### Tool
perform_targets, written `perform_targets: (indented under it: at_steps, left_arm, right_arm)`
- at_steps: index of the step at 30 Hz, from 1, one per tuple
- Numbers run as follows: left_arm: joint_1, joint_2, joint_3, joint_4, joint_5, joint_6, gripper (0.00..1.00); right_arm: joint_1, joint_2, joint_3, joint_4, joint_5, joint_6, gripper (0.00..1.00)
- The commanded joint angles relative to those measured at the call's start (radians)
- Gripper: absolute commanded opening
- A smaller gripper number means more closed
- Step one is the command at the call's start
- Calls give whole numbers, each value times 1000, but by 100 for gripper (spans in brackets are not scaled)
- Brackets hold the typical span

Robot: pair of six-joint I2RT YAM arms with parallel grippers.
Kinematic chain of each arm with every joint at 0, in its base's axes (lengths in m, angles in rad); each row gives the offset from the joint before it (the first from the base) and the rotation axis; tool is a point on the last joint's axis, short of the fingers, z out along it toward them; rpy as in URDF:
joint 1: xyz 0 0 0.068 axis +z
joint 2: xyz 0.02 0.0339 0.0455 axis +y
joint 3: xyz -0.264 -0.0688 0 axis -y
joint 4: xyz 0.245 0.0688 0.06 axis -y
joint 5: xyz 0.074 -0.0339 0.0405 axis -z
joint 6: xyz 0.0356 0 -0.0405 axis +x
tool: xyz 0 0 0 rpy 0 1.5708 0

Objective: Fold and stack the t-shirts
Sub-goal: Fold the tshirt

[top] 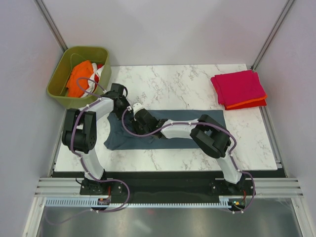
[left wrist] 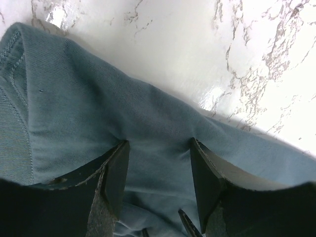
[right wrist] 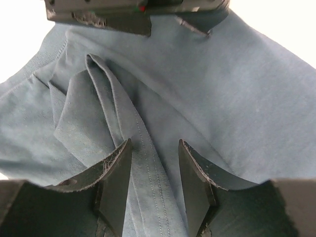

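Top external: marble table (top: pixel 173 84), pale walls (top: pixel 163 29)

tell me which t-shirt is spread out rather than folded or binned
The slate blue-grey t-shirt, spread across mid-table. The magenta-pink t-shirt lies folded on the orange-red t-shirt; the orange t-shirt is bunched in the bin.

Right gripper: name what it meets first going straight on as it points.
Most likely the blue-grey t-shirt, at the folded ridge running between the right gripper's fingers; depth is unclear.
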Motion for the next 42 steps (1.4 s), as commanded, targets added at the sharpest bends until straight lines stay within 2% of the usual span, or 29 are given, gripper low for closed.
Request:
perform_targets:
  at_steps: [1, 11, 19, 22, 25, 29, 31, 38, 42]
  left_arm:
    - [8, 9, 30, -15, 12, 24, 60]
    - [8, 13, 32, -15, 15, 32, 60]
    - [8, 13, 38, -17, 11, 35, 59]
    - [10, 11, 36, -15, 9, 37, 59]
    - [8, 13, 38, -15, 8, 37, 59]
    - [8, 16, 39, -17, 6, 35, 59]
    - [8, 16, 39, -15, -2, 38, 59]
    - [10, 11, 38, -17, -9, 38, 59]
    - [8, 10, 38, -20, -15, 38, 59]
  right_arm:
    - [17, 8, 41, 43, -4, -32, 50]
    - [40, -36, -28, 128, 22, -35, 55]
    - [41, 8, 55, 27, 79, -27, 52]
    - [43, 21, 78, -26, 128, -27, 47]
    - [43, 10, 72, -27, 150, -26, 34]
    - [43, -10, 51, -18, 133, -35, 8]
    - [41, -33, 28, -6, 101, -36, 1]
    - [43, -116, -55, 23, 62, -44, 0]
    - [43, -169, -113, 39, -8, -52, 0]
